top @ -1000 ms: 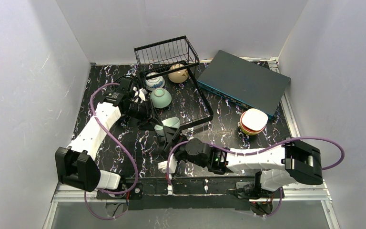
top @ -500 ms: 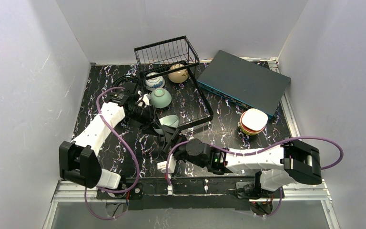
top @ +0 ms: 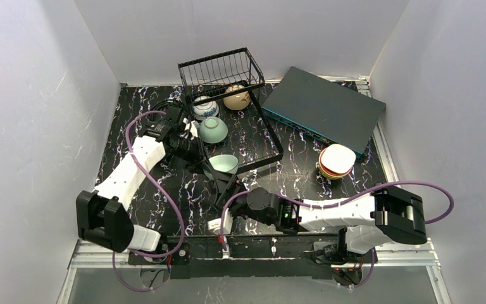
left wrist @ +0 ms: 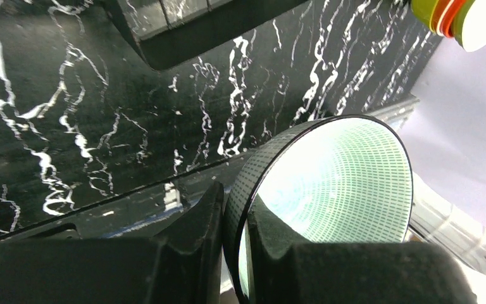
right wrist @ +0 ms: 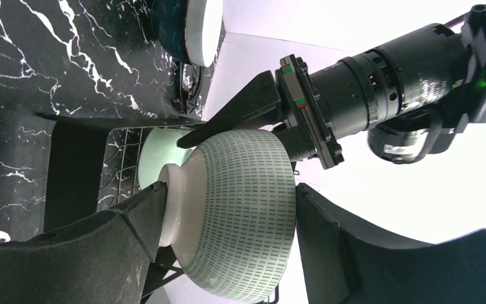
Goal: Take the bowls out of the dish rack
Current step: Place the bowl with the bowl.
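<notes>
My left gripper (top: 210, 161) is shut on the rim of a pale green patterned bowl (top: 224, 163), held just off the near corner of the black wire dish rack (top: 272, 136). In the left wrist view one finger (left wrist: 196, 234) is outside the bowl (left wrist: 335, 177) and the other inside. My right gripper (right wrist: 228, 190) is closed on the same bowl (right wrist: 247, 215); one finger touches its foot and the other touches its rim. A blue-and-white bowl (top: 205, 109), a pale green bowl (top: 214, 130) and a beige bowl (top: 236, 97) sit in the rack.
A stack of bowls (top: 336, 160) with a white one on top stands on the table at the right. A flat grey-teal box (top: 323, 107) lies at the back right. A dark teal bowl (right wrist: 190, 28) shows in the right wrist view. White walls close in three sides.
My left gripper has shifted a little with the patterned bowl, whose opening now faces more upward. My right gripper has drawn back slightly toward the near edge, its jaws still around the bowl.
</notes>
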Robot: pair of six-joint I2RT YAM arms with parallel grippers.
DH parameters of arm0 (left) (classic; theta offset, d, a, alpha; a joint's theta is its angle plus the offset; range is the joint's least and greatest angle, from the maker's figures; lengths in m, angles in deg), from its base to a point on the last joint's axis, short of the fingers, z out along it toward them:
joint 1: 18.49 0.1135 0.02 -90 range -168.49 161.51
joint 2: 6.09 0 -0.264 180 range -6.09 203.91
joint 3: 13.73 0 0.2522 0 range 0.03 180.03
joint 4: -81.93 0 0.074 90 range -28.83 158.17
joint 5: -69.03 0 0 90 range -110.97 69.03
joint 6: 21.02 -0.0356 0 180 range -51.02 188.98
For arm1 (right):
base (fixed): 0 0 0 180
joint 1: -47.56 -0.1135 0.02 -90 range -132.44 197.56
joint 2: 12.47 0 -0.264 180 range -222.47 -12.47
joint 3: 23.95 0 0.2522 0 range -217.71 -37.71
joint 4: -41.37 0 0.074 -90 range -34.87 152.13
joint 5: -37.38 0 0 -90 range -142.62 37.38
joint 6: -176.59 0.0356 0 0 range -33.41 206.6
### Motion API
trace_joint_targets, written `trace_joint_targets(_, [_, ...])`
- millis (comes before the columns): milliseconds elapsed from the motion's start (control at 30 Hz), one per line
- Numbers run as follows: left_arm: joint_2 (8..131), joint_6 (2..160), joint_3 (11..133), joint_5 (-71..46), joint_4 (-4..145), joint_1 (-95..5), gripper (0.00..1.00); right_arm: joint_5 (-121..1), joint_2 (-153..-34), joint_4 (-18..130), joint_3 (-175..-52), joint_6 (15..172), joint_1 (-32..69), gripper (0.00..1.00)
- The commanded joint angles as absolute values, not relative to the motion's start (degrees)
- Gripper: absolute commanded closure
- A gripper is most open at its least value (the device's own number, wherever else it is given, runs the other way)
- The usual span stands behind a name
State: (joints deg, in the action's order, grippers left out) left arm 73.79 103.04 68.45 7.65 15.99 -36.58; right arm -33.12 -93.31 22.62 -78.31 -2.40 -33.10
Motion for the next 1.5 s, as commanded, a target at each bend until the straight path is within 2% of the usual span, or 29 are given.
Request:
trace_joint_targets(0, [68.00,99.54,70.91,-6.40,13.93,-36.54,1.00,-28.14,-91.46,19.97,-79.25,3.28,-32.43,0.56])
trace_joint_targets(67, [66.00,99.48,70.41,-10.39,15.40,-36.57,1.00,-27.19,-91.08,22.35,-79.91,6.55,-32.46,0.50])
trace_joint_targets(100, [64.92,99.48,69.91,-12.28,16.41,-36.55,1.00,-26.47,-90.91,23.90,-80.36,8.29,-32.49,0.42])
trace_joint_targets(133, [63.87,99.55,69.37,-13.96,17.59,-36.53,1.00,-25.96,-90.74,25.52,-80.93,10.28,-32.45,0.37])
trace_joint_targets(400, [57.39,100.00,64.44,-25.39,25.87,-36.55,1.00,-22.04,-89.95,35.69,-83.53,27.00,-31.61,0.20])
trace_joint_targets(633, [51.70,100.89,57.87,-33.10,34.08,-36.38,1.00,-22.19,-86.90,40.40,-83.78,46.90,-26.05,0.02])
trace_joint_targets(833, [48.09,103.58,52.79,-36.94,39.77,-34.29,1.00,-16.81,-86.24,46.95,-86.63,65.18,-21.17,0.01])
trace_joint_targets(1000, [47.24,107.00,49.51,-32.34,43.81,-26.60,1.00,-14.08,-84.76,48.62,-85.63,77.36,-18.45,0.01])
trace_joint_targets(1200, [51.28,108.00,49.94,-26.61,46.31,-18.64,1.00,-13.16,-81.50,47.41,-82.06,84.73,-16.34,0.01])
trace_joint_targets(1467, [57.85,106.63,53.29,-28.35,50.82,-11.72,1.00,-16.94,-80.04,48.30,-79.60,88.91,-16.07,0.01])
